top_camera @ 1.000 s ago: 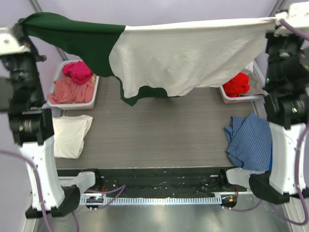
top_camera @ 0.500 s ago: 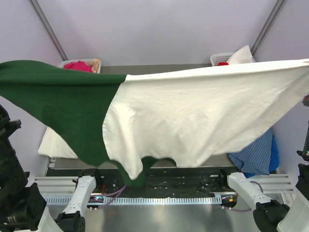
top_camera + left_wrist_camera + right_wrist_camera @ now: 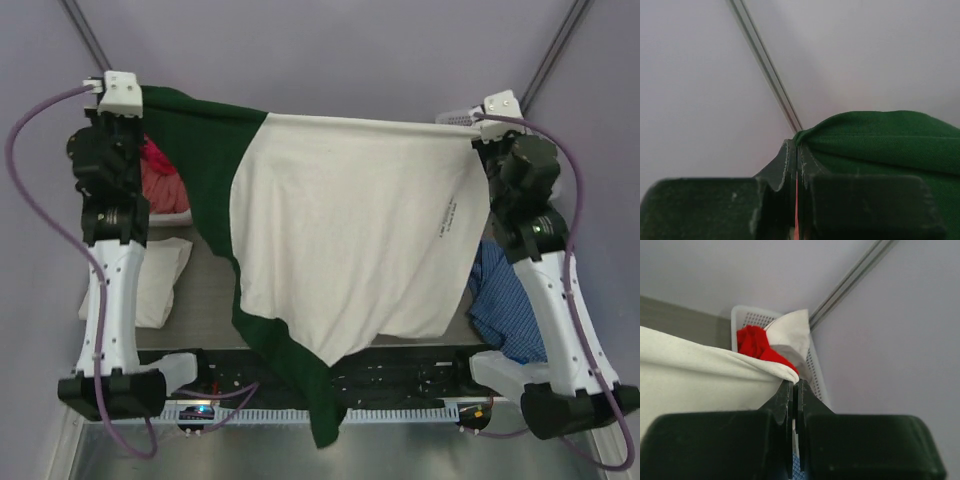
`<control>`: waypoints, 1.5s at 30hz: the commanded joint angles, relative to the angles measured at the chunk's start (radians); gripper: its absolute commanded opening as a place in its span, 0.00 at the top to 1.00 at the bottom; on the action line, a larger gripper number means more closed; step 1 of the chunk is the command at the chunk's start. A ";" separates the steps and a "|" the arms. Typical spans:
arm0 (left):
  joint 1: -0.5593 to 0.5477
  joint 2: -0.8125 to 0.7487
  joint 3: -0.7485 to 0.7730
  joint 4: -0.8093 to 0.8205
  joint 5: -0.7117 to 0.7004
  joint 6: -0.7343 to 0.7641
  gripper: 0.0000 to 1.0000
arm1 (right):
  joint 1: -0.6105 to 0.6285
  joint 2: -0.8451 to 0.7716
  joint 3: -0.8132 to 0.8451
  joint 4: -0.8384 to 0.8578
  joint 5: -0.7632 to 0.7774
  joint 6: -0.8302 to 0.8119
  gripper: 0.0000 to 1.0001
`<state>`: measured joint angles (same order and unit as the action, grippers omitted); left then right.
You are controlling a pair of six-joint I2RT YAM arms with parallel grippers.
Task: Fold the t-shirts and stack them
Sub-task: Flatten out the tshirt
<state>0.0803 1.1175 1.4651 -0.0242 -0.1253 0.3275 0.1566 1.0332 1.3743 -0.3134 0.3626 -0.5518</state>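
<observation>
Left gripper (image 3: 797,150): clenched on a bunched edge of the tee's dark green part (image 3: 880,140); you see the jaws pressed together with the fabric pinched at their tips; arm raised high at far left.
Right gripper (image 3: 795,385): clamped on a corner of the tee's cream part (image 3: 700,375); jaws closed tight, the cloth tip caught between them; arm raised high at far right.
Dark green part of the tee, from above (image 3: 200,150): hangs from your left gripper (image 3: 132,95); mostly hidden behind the cream one; a long tail droops past the table's near edge, between the arm bases.
Cream part of the same tee, from above (image 3: 350,230): top edge pulled taut toward your right gripper (image 3: 478,125); joined to the green part; lower point hangs free; the whole tee off the table (image 3: 210,300).
Folded white tee (image 3: 160,280): on the table, beside the left arm.
Pink and red garments (image 3: 165,185): far left, partly behind the green part of the tee.
Blue checked cloth (image 3: 500,300): crumpled on the table, by the right arm.
Red garment (image 3: 757,345): inside the white basket (image 3: 815,375), beyond the right gripper.
</observation>
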 commanded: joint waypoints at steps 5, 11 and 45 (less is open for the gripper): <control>0.018 0.191 -0.158 0.285 -0.136 0.042 1.00 | -0.020 0.261 -0.165 0.342 0.124 -0.049 0.99; 0.001 0.274 -0.207 0.340 -0.117 0.035 1.00 | -0.020 0.493 -0.132 0.468 0.147 -0.074 0.99; -0.177 0.783 0.055 0.443 -0.336 0.151 1.00 | -0.022 1.162 0.506 0.511 0.234 -0.137 0.99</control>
<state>-0.0948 1.8706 1.4578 0.3103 -0.3702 0.4477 0.1478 2.1559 1.7889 0.1501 0.5385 -0.6735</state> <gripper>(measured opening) 0.018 0.041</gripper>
